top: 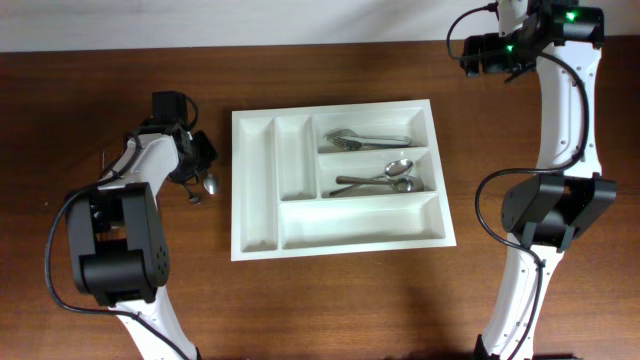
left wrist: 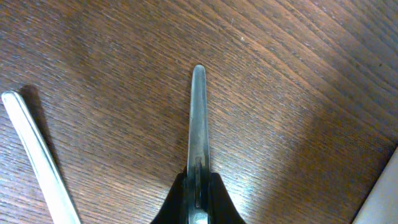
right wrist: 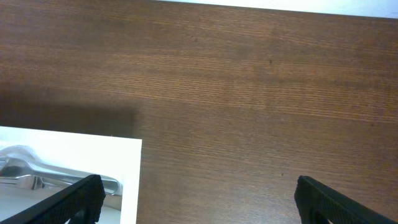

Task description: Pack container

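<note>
The white five-compartment container [top: 257, 215] lies mid-table. Its upper right compartment holds metal utensils [top: 365, 139], and the middle right one holds spoons [top: 385, 178]. My left gripper [top: 199, 163] is just left of the container, shut on a silver spoon [top: 211, 184]. In the left wrist view the spoon's handle [left wrist: 198, 124] sticks out ahead of the shut fingers [left wrist: 198, 199], low over the wood. My right gripper [top: 487, 52] is open and empty beyond the container's far right corner. The right wrist view shows its spread jaws [right wrist: 199, 199] over bare wood beside the container's corner [right wrist: 127, 162].
A second silver utensil handle [left wrist: 34, 155] lies on the wood left of the held spoon. The container's edge [left wrist: 385, 199] shows at the lower right of the left wrist view. A utensil [right wrist: 37, 171] inside the container shows in the right wrist view.
</note>
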Controlling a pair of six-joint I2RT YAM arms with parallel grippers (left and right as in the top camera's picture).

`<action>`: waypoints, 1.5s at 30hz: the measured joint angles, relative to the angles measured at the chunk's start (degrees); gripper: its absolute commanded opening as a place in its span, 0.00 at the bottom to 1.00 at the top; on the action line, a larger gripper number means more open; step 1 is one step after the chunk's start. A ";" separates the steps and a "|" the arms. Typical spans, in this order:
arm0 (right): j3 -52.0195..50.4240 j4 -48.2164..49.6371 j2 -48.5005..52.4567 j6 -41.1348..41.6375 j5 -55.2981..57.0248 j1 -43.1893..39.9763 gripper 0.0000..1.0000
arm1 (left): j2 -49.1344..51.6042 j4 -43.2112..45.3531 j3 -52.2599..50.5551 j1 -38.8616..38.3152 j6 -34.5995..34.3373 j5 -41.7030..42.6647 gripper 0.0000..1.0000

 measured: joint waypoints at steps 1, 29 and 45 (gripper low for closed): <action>0.00 0.00 0.00 -0.02 0.00 0.00 0.99 | 0.02 0.07 0.00 0.00 -0.04 0.15 0.02; 0.00 0.00 0.00 -0.02 0.00 0.00 0.98 | -13.33 -9.42 13.33 -5.73 3.93 2.58 0.02; 0.00 0.00 0.00 0.00 0.00 0.00 0.99 | -14.51 -9.81 13.57 -25.14 7.10 -5.31 0.02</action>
